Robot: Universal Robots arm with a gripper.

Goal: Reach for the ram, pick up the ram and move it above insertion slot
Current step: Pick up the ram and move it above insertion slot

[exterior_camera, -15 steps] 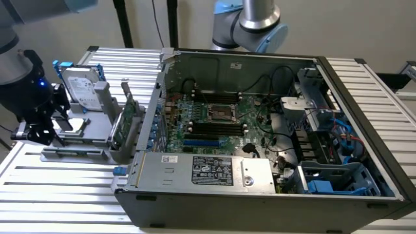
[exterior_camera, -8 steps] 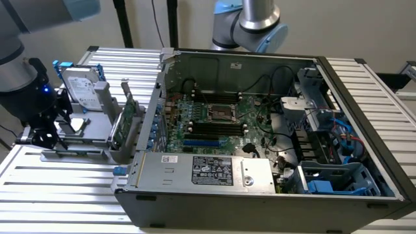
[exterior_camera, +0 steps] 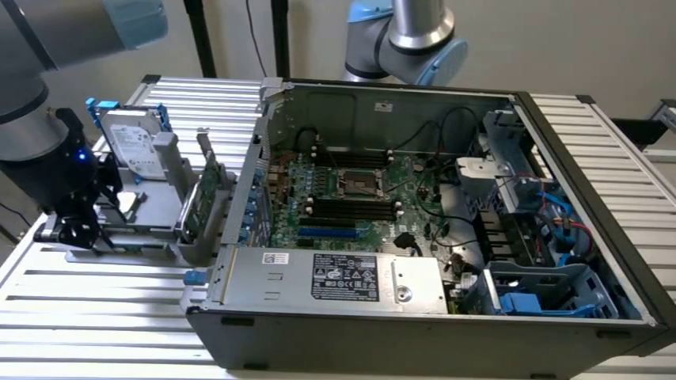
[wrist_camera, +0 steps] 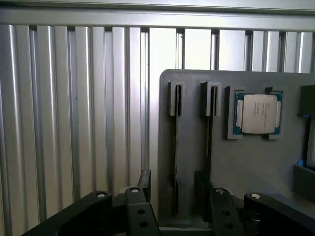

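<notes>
My gripper (wrist_camera: 173, 189) hangs open over a grey holder (wrist_camera: 236, 162) on the slatted table. Its two black fingers (wrist_camera: 144, 183) stand apart on either side of one of the holder's two long grooves. A thin dark strip (wrist_camera: 174, 147) runs along that groove; it looks like the ram seen edge-on, and nothing touches it. In the exterior view the gripper (exterior_camera: 79, 231) sits low at the holder (exterior_camera: 148, 214), far to the exterior view's left of the open computer case (exterior_camera: 423, 317). The black insertion slots (exterior_camera: 349, 209) lie parallel on the motherboard inside the case.
A processor chip (wrist_camera: 257, 113) rests in a recess of the holder beside the grooves. A silver hard drive with blue rails (exterior_camera: 132, 142) and a green expansion card (exterior_camera: 211, 186) stand upright between my gripper and the case. A second robot arm (exterior_camera: 412, 39) stands behind the case.
</notes>
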